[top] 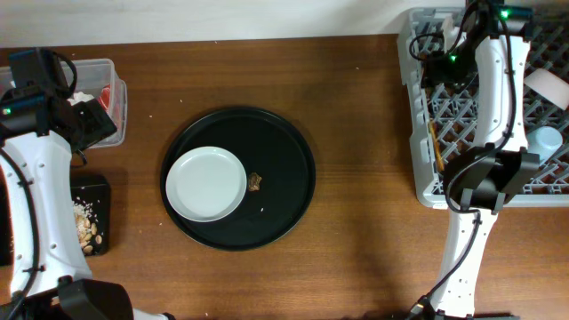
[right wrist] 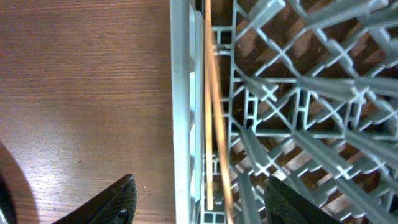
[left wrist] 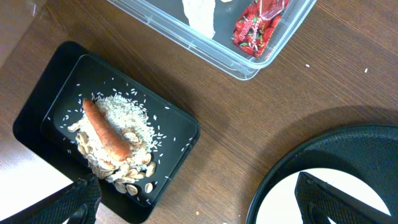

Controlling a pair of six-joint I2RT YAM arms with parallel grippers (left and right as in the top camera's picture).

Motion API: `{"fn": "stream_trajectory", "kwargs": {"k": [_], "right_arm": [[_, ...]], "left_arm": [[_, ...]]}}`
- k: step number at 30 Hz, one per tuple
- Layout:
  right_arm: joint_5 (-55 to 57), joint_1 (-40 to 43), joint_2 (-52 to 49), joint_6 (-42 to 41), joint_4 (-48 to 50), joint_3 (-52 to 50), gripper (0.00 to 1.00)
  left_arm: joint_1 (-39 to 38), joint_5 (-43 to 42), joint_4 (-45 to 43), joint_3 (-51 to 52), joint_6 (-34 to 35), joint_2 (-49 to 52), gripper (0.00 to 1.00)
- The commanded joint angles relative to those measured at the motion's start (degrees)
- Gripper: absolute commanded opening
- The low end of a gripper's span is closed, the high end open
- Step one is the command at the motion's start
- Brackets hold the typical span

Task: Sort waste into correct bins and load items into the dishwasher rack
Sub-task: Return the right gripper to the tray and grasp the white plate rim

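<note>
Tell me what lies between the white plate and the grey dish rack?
Overhead: a small brown scrap on the round black tray, then bare wooden table.

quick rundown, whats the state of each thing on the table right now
white plate, empty, on the round black tray
dark brown bit, loose on the tray beside the plate
clear tub, holds tissue and red wrapper
black bin, holds carrot and rice
chopsticks, lying in the rack along its edge
blue cup, in the rack
left jaws, open, empty
right jaws, open, empty
</note>
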State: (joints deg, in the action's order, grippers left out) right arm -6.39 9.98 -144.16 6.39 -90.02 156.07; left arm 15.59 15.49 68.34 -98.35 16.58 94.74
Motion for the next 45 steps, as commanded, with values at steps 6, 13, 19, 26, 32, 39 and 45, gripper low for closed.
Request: {"fn": "stream_trajectory", "kwargs": {"k": [6,13,19,26,32,39,45], "right_arm": [[-7.5,-11.3,8.5,-8.4,-3.9,1.1,0.71],[-14.9,-32.2,7.7,-8.4,-4.9,0.9,0.98],[6.3,-45.0,7.6,-16.9,-3.3,0.9,0.98],[28.0,-31.2,7.6,-25.3,-7.3,0.9,0.98],[-6.2,-16.4,7.6,-24.7,-7.3,-4.8,0.98],[-6.5,-14.4,7.6,-24.7,-7.3,-7.0,0.98],[-21.0,-16.4,7.6,-29.2,-3.4,-7.0,1.00]], "left_arm": [[-0.1,0.4,0.1,0.4,0.5,0.1,0.99],[-0.1,0.4,0.1,0.4,0.5,0.1,0.99],[-0.1,0.4,0.1,0.4,0.5,0.1,0.99],[-0.1,0.4,0.1,0.4,0.5,0.1,0.99],[-0.1,0.4,0.1,0.4,0.5,0.1,0.99],[-0.1,0.4,0.1,0.4,0.5,0.1,0.99],[-0.1,0.4,0.1,0.4,0.5,0.1,0.99]]}}
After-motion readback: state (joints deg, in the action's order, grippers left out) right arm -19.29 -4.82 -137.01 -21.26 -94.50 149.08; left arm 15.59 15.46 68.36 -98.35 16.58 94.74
